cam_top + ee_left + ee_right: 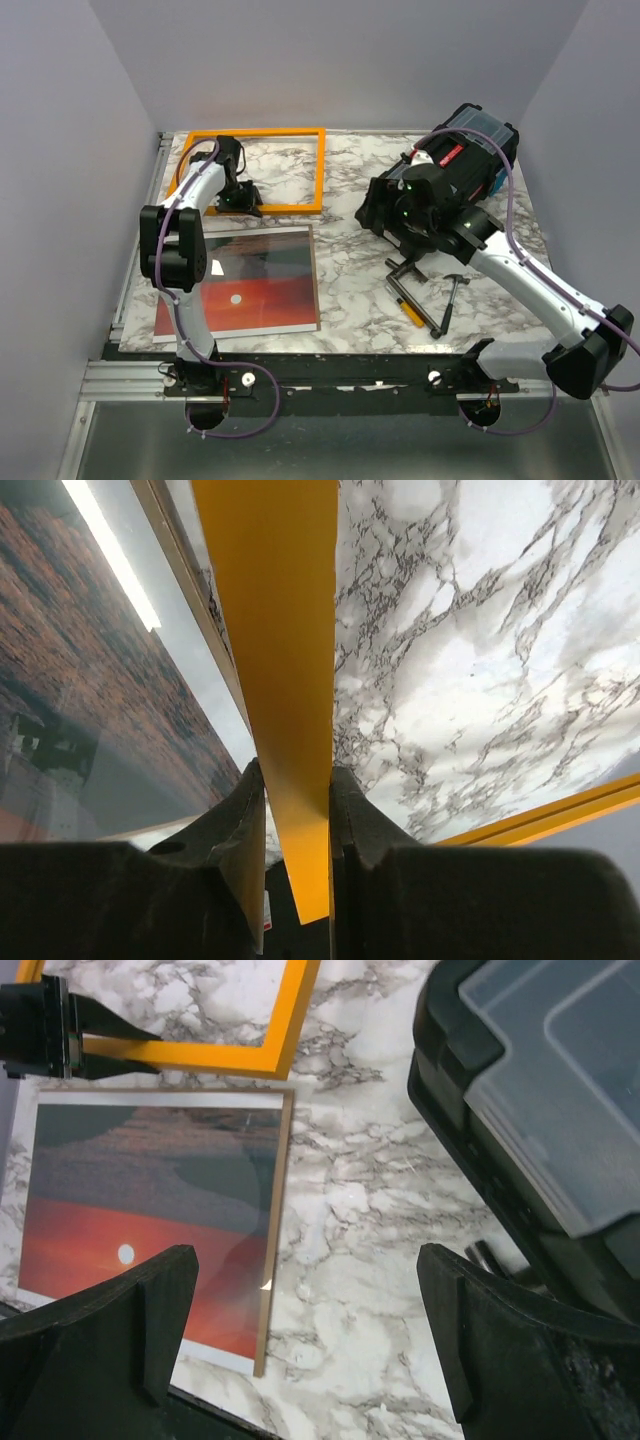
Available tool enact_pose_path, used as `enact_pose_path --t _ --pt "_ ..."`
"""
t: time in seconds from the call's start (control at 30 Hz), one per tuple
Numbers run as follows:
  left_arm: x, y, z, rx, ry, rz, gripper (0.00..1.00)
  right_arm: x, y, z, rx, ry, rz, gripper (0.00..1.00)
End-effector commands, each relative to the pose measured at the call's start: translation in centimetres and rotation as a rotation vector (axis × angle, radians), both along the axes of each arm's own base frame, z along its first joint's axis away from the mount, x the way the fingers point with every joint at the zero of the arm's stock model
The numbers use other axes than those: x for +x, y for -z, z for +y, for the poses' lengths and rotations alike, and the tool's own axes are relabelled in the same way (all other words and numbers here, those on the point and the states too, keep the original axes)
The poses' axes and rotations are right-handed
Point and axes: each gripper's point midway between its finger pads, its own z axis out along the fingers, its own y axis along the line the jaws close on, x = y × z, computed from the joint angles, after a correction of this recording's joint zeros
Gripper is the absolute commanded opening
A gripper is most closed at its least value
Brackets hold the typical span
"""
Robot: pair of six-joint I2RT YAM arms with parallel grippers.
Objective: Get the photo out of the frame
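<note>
Left gripper (297, 780) clamps the frame (275, 630), right gripper (305, 1270) gapes wide; the photo (150, 1220) lies seemingly free beside it.

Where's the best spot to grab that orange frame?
Probably one thin rail, from above: the frame has an open middle, so one finger fits inside, one outside. The left gripper pinches its near rail that way.
</note>
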Motion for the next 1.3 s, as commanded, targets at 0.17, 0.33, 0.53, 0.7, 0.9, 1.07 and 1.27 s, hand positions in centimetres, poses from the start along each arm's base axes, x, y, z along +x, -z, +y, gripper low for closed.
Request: enact_pose_path --t 0.17,0.33,0.53,0.7,0.9,1.07,1.27 --pt "1.5 0.6 0.5 0.045 -0.029 -0.006 0.13 -3.3 2.4 -1.5 0.028 -0.012 0.063 1.0" --pt "2.0 1.0 0.3 0.038 -0.024 0.012 0.21 -5.5 4.3 -0.5 0.072 -0.077 0.102 1.0" --pt "2.4 1.5 0.0 0.02 0.006 0.019 0.43 -7.9 6.9 0.5 0.058 -0.127 0.152 1.0" --pt "2.0 0.9 -0.5 -0.002 0.058 0.002 0.74 -9.1 7.3 2.6 0.081 -0.177 0.15 1.0" --pt "0.1 -1.7 -0.4 -0.001 0.151 -0.096 0.85 -9.6 8.9 5.0 0.093 -0.196 0.192 1.0" --pt "-2.0 -5.5 0.2 0.087 0.354 -0.268 0.89 -9.5 8.9 6.2 0.176 -0.233 0.151 1.0" --pt "-7.0 -5.8 -0.5 0.159 0.711 -0.404 0.89 -11.0 11.3 8.0 0.201 -0.366 0.251 1.0"
